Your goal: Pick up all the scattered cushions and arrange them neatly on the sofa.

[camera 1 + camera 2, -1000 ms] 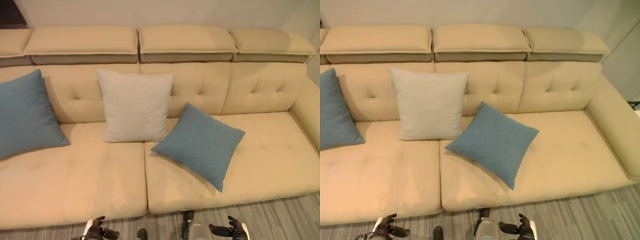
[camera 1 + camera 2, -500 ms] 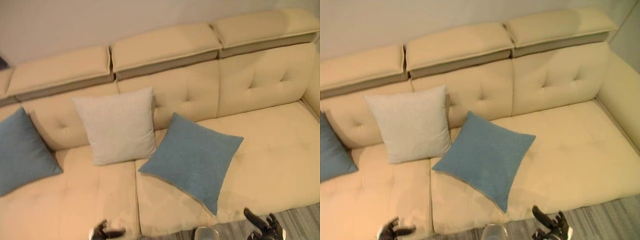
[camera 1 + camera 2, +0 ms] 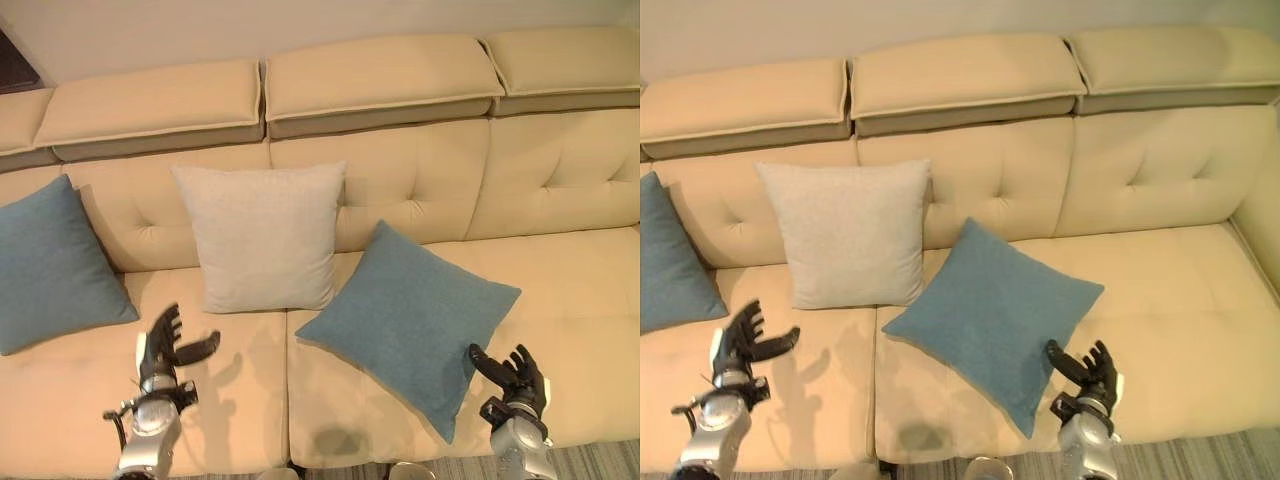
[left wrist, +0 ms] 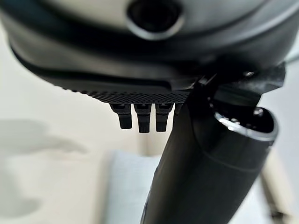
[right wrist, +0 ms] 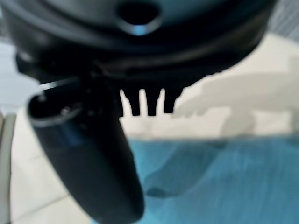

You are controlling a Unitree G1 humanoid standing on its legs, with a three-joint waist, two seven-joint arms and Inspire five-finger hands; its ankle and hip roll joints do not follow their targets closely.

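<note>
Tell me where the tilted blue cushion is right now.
In the left eye view the tilted blue cushion lies flat on the sofa seat, right of centre, just right of the upright beige cushion, with the right hand at its lower right corner.

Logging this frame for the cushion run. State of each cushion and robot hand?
Left blue cushion: propped against the sofa backrest.
White cushion: upright against the backrest.
Middle blue cushion: lying askew on the seat.
Left robot hand: open, holds nothing.
Right robot hand: open, beside the middle blue cushion.
</note>
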